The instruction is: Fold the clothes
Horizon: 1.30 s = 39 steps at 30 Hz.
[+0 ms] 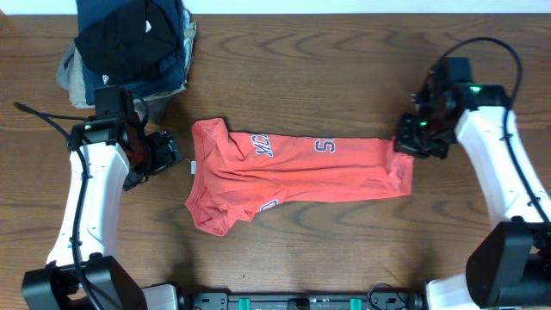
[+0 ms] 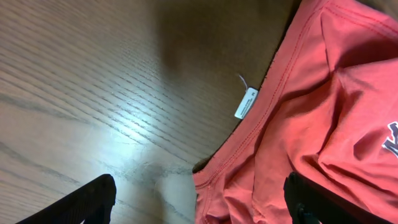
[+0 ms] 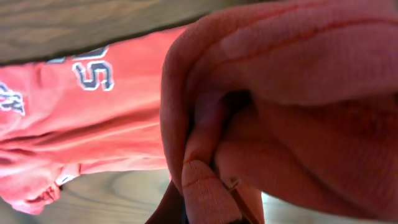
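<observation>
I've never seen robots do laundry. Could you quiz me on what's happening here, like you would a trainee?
1. True or false: the left hand is gripping the coral T-shirt.
2. What does the right hand pinch? A) the shirt's hem end B) a sleeve C) a black garment
3. Fill in: the white tag sticks out at the shirt's ____.
Key: 1 false, it is open beside the collar; 2 A; 3 collar.
</observation>
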Each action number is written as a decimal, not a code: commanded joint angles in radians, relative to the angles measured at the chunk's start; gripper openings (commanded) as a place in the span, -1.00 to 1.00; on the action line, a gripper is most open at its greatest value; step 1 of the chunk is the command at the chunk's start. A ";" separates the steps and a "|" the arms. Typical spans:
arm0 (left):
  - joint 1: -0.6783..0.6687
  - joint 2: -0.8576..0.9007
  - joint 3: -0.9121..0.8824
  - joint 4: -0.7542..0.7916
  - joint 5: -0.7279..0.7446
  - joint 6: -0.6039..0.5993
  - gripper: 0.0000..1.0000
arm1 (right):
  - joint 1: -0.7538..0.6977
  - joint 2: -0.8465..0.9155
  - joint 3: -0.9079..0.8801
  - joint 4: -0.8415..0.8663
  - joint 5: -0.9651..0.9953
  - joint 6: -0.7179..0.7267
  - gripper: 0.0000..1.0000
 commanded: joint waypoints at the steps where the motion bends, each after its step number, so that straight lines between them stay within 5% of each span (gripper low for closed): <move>1: 0.003 0.011 -0.029 0.002 -0.007 -0.002 0.75 | 0.056 0.023 -0.013 0.018 0.007 0.051 -0.97; 24: 0.003 0.011 -0.053 0.028 -0.007 -0.002 0.75 | 0.309 0.162 -0.019 0.100 -0.004 0.061 -0.92; 28: 0.003 0.011 -0.053 0.028 -0.008 -0.002 0.75 | 0.338 0.179 -0.019 0.116 -0.004 0.061 -0.58; 32: 0.003 0.011 -0.053 0.029 -0.008 -0.002 0.75 | 0.356 0.179 -0.019 0.114 -0.005 0.061 -0.50; 39: 0.003 0.011 -0.053 0.029 -0.008 -0.002 0.75 | 0.328 0.179 0.008 0.058 -0.004 0.051 0.10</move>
